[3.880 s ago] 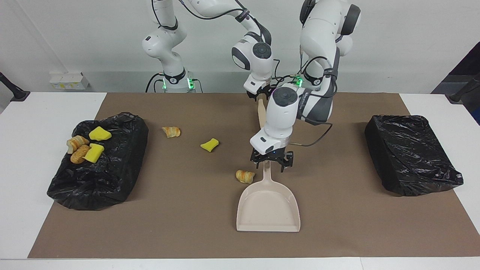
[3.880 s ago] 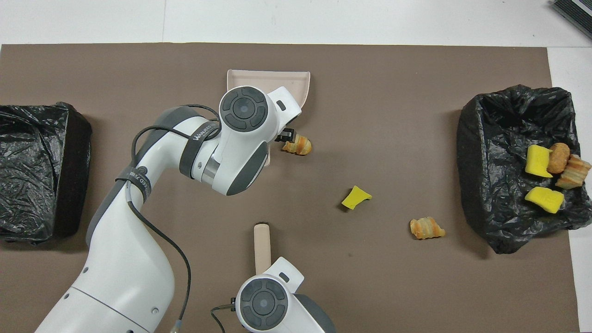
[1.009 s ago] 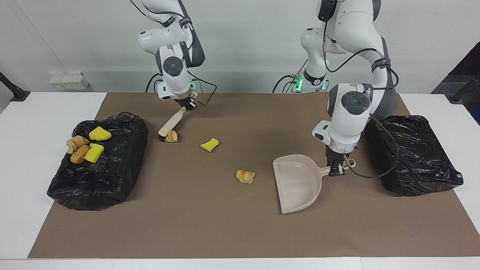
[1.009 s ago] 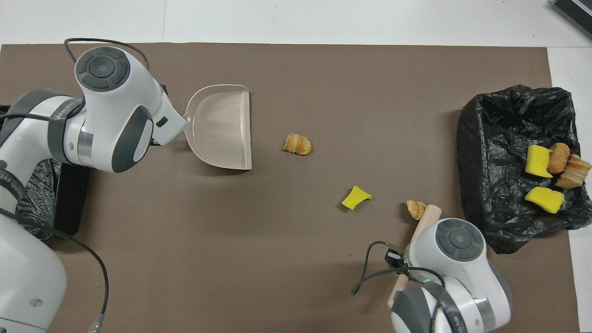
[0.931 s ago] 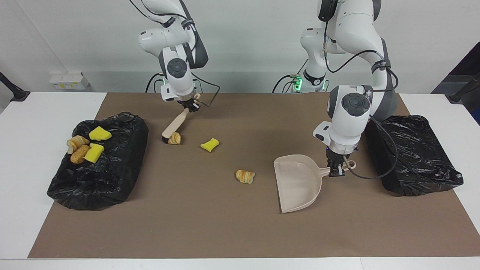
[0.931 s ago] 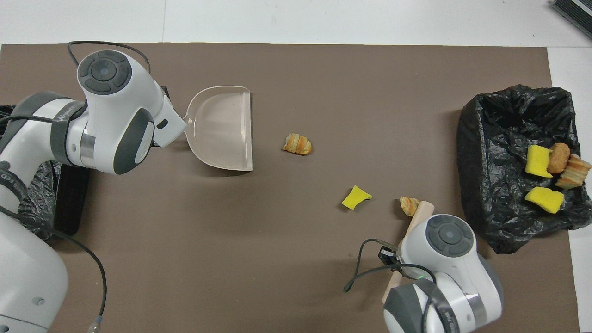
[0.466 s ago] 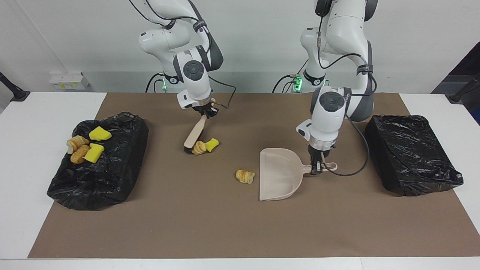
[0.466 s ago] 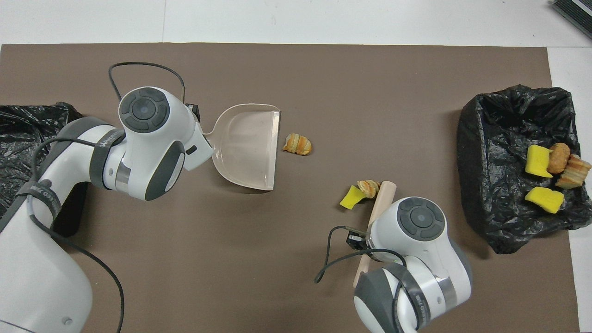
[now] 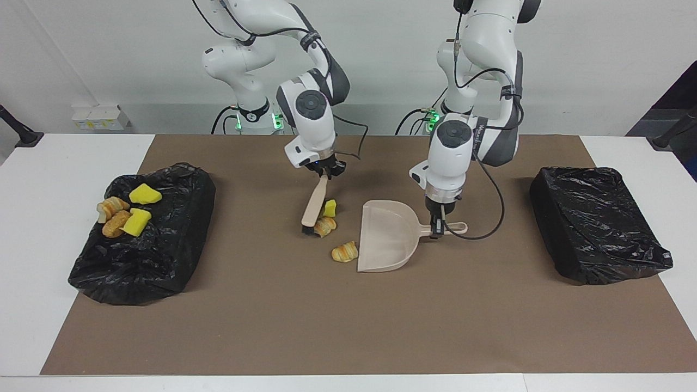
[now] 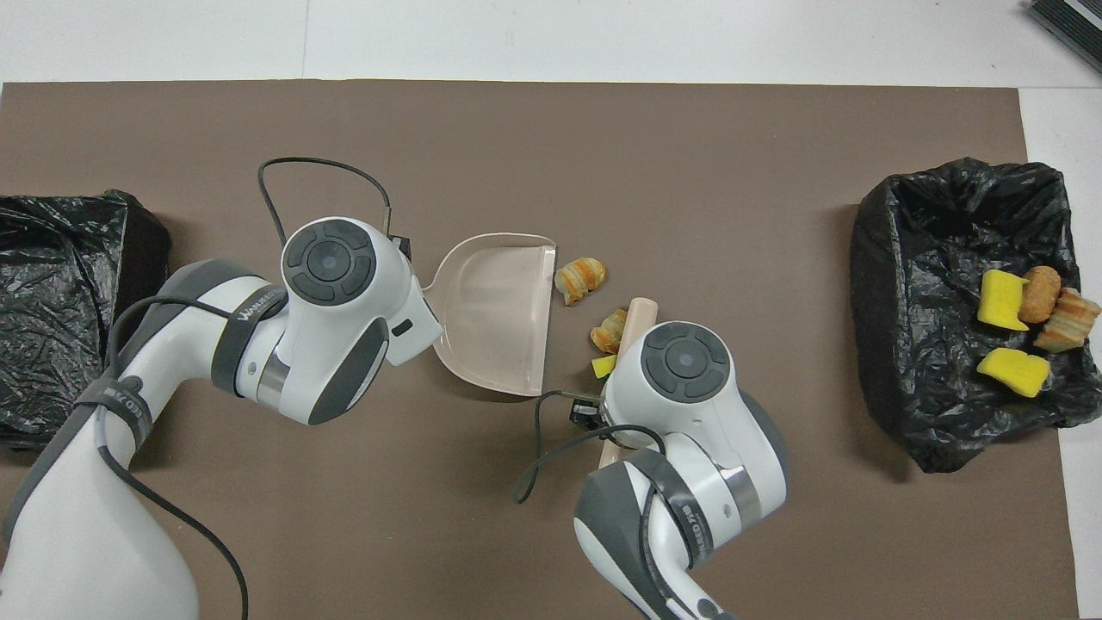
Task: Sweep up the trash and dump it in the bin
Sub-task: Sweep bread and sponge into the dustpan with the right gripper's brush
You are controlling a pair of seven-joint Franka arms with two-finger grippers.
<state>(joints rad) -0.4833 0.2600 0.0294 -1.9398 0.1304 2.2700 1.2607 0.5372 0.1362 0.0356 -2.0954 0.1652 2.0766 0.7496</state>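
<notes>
Loose trash (image 9: 344, 252) lies between right end effector (image 9: 325, 173) and dustpan (image 9: 385, 235).

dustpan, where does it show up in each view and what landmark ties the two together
Facing view: the beige dustpan lies just right of centre on the brown mat, its handle held by the left gripper.
Overhead view: the dustpan lies just left of centre.
Shared landmark: the croissant piece at the dustpan's open edge.
</notes>
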